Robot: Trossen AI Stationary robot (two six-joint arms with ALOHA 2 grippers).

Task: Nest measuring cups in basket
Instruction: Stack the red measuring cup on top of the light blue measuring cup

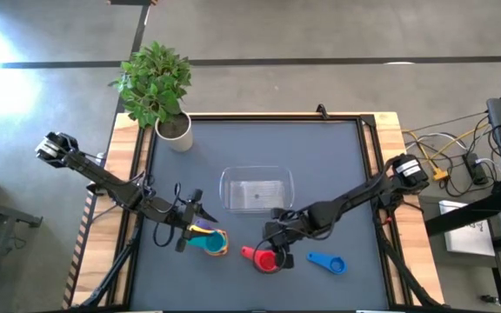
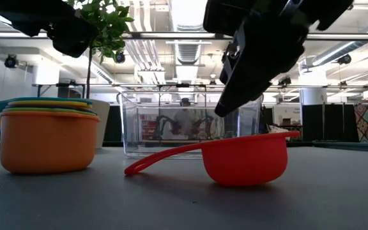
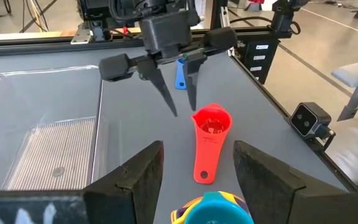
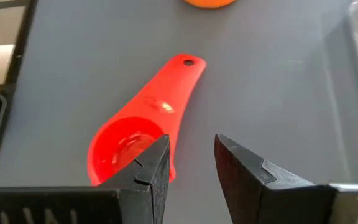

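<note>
A nested stack of measuring cups (image 1: pixel 212 243), orange outermost and light blue innermost, stands on the table left of centre (image 2: pixel 48 140). My left gripper (image 1: pixel 195 228) is open just above and left of it; the light blue cup (image 3: pixel 216 210) shows between its fingers. The red cup (image 1: pixel 264 258) rests on its bowl, its handle pointing toward the stack (image 4: pixel 148 124). My right gripper (image 4: pixel 191 140) hovers open over the red cup's bowl and touches nothing (image 2: pixel 225 108). The blue cup (image 1: pixel 327 262) lies to the right. The clear basket (image 1: pixel 257 191) sits beyond them, with no cups in it.
A white plant pot (image 1: pixel 174 130) with a leafy plant stands at the table's far left corner. Wooden rails (image 1: pixel 390 174) edge the dark table top. Bare table lies between the basket and the cups, and along the near edge.
</note>
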